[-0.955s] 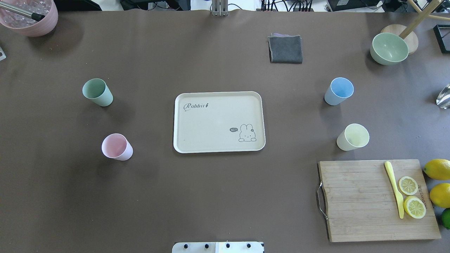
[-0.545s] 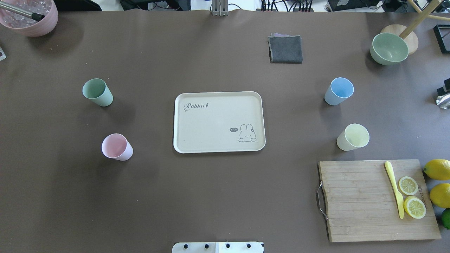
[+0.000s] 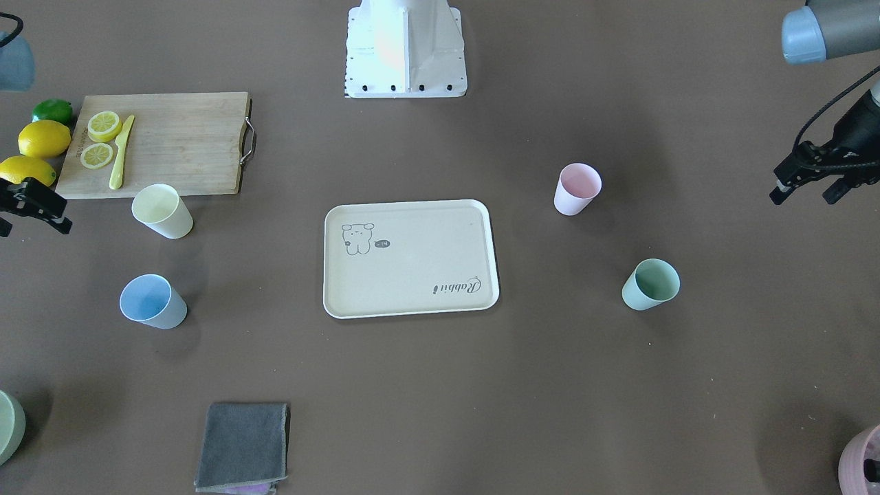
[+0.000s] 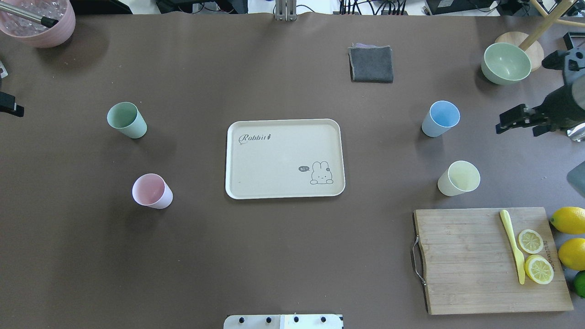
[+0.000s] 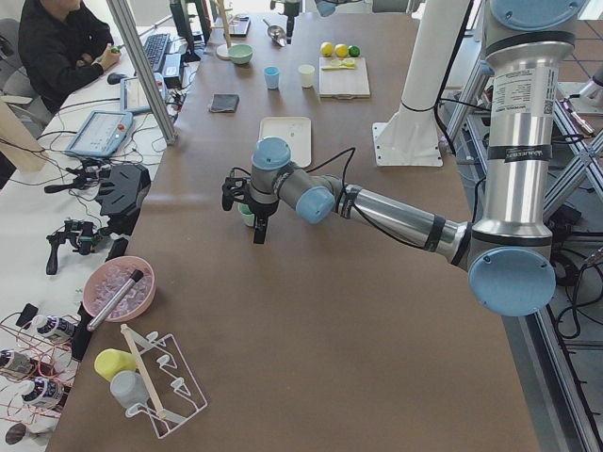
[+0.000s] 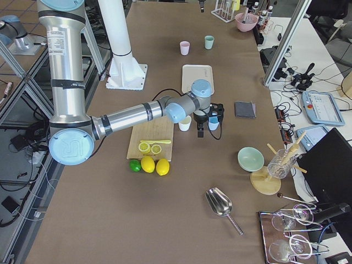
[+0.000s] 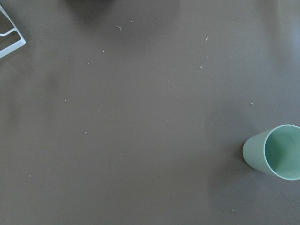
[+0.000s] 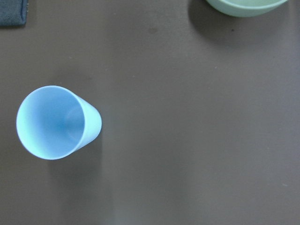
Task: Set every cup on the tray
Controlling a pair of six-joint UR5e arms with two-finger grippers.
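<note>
The cream tray point(image 4: 274, 164) with the "Rabbit" script lies mid-table and holds nothing; it also shows in the front view point(image 3: 412, 268). Four cups stand upright on the table around it. The green cup point(image 4: 126, 119) and pink cup point(image 4: 151, 191) are to its left. The blue cup point(image 4: 440, 118) and pale yellow cup point(image 4: 459, 178) are to its right. My right gripper point(image 4: 521, 128) is open and empty, right of the blue cup and apart from it. My left gripper point(image 3: 808, 194) is open and empty, well outside the green cup point(image 3: 650, 284). The left wrist view shows the green cup point(image 7: 276, 152). The right wrist view shows the blue cup point(image 8: 56, 122).
A wooden cutting board point(image 4: 461, 260) with a yellow knife and lemon slices lies at the near right, with lemons point(image 4: 569, 219) beside it. A grey cloth point(image 4: 371, 64), a green bowl point(image 4: 506, 63) and a pink bowl point(image 4: 39, 20) sit along the far edge.
My right gripper has come into the overhead view from the right edge, toward the blue cup. My left gripper now shows at the left edge. Cups and tray have not moved.
</note>
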